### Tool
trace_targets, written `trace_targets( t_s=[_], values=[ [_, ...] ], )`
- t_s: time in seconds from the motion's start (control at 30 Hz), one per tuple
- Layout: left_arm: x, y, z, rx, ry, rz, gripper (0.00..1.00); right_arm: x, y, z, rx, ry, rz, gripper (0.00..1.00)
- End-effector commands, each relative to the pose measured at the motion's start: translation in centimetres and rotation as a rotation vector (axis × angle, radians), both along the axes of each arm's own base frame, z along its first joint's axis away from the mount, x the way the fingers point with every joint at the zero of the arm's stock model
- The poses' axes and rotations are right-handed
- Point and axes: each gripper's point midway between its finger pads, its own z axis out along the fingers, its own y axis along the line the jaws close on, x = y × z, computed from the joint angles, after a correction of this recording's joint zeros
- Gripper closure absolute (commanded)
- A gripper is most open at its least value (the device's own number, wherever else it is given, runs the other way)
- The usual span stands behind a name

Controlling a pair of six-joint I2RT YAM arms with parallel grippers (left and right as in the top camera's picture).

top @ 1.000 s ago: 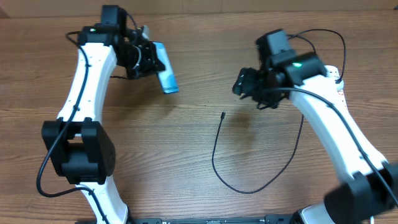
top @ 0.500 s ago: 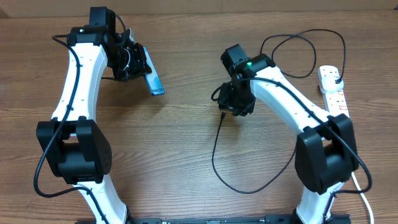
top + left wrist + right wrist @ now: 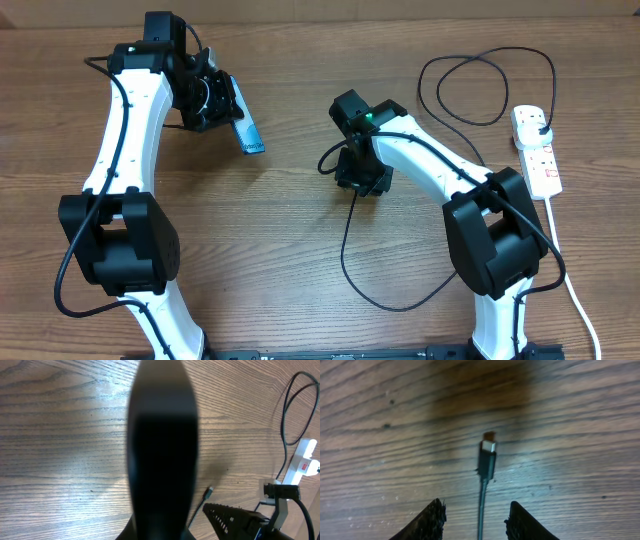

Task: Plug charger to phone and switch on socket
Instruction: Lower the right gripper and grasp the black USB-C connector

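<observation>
In the overhead view my left gripper (image 3: pixel 228 108) is shut on the phone (image 3: pixel 248 135), a slim blue-lit slab held tilted above the table's back left. In the left wrist view the phone (image 3: pixel 160 445) shows only as a dark shape that hides my fingers. The charger (image 3: pixel 345 255) is a thin black cable looping across the table; its other end reaches the top of the socket (image 3: pixel 540 160), a white strip at the right edge. My right gripper (image 3: pixel 477 516) stands open just above the wood, straddling the cable behind the connector tip (image 3: pixel 487 452) without touching it.
The cable makes a second loop (image 3: pixel 485 90) at the back right, beside the socket. A thick white cord (image 3: pixel 575 290) runs from the strip toward the front right. My right arm (image 3: pixel 440 170) crosses over part of the cable.
My right gripper has swung left and down onto the cable's connector end, and its jaws have narrowed. The left arm shifted slightly left with the phone, then held still.
</observation>
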Motion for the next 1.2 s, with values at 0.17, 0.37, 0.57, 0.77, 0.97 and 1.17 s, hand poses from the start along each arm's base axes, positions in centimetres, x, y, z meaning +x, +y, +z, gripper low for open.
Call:
trace_targets(
  t_s=[0.17, 0.37, 0.57, 0.77, 0.97, 1.17],
  values=[
    [0.3, 0.1, 0.9, -0.006, -0.024, 0.005, 0.96, -0.1, -0.7, -1.4, -0.033, -0.017, 0.015, 0.60],
    [0.3, 0.1, 0.9, -0.006, -0.024, 0.006, 0.96, 0.2, -0.9, -2.2, -0.011, -0.026, 0.000, 0.60],
    [0.4, 0.2, 0.9, -0.006, -0.025, 0.006, 0.96, -0.3, -0.8, -2.7, -0.014, -0.020, 0.008, 0.65],
    [0.4, 0.1, 0.9, -0.006, -0.025, 0.006, 0.96, -0.9, -0.7, -3.6, 0.002, -0.009, 0.011, 0.68],
    [0.4, 0.1, 0.9, -0.006, -0.028, 0.006, 0.96, -0.7, -0.4, -3.6, 0.017, -0.013, 0.010, 0.79],
    [0.4, 0.1, 0.9, -0.006, -0.028, 0.006, 0.96, -0.6, -0.3, -3.6, 0.021, -0.019, 0.010, 0.86]
  ],
)
